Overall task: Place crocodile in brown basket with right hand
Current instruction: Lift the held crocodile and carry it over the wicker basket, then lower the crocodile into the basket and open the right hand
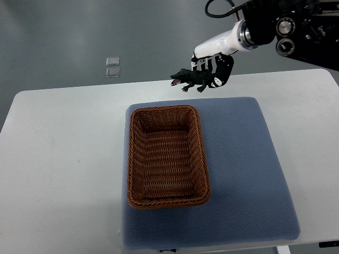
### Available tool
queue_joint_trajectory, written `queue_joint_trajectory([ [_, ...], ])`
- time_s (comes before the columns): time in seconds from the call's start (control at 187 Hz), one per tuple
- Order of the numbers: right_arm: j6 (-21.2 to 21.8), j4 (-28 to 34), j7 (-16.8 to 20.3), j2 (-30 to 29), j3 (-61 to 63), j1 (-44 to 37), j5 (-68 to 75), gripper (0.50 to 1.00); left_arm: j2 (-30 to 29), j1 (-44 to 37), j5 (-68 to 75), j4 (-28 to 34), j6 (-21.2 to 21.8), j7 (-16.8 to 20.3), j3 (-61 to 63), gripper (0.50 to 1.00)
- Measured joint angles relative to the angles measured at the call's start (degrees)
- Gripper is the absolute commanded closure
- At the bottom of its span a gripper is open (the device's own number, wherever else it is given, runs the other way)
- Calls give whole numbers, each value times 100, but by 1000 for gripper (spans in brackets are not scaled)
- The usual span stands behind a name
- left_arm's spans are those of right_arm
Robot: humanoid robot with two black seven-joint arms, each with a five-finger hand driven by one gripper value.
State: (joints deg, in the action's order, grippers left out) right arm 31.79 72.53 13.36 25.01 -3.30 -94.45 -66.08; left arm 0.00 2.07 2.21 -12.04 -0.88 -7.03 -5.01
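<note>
Grey floor (69, 32) shows beyond a white worktop (63, 159), with two small clear squares (112, 67) lying on the floor near the worktop's far edge. On the worktop lies a blue mat (249, 174), and a brown basket (130, 159) of woven wicker sits on the mat's left part, empty inside. The right hand (214, 66) comes in from the upper right corner on a white forearm and is over the far edge of the worktop, beyond the mat. Its dark fingers (226, 71) are clamped on the tail end of a dark green crocodile (195, 79), whose open red mouth points to the left. The crocodile is beyond the basket's far right corner, outside it.
</note>
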Motion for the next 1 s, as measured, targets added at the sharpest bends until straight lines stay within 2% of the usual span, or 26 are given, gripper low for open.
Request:
queue_joint_trajectory([
  [0.256, -61, -707, 4, -1513, -335, -20, 102, 1000, 0, 3, 0, 16, 0, 0, -11, 500],
  [0.395, -85, -1076, 2, -2042, -528, 159, 79, 993, 0, 3, 0, 17, 0, 0, -23, 500],
  [0.678, -199, -1502, 3, -2444, -595, 695, 22, 957, 0, 3, -4, 18, 0, 0, -15, 500],
  [0.945, -234, -1598, 9, -2466, -712, 941, 1, 928, 0, 4, -3, 14, 0, 0, 0, 500],
  [0.998, -234, -1601, 9, -2451, -743, 975, 0, 910, 0, 4, -2, 14, 0, 0, 0, 500],
])
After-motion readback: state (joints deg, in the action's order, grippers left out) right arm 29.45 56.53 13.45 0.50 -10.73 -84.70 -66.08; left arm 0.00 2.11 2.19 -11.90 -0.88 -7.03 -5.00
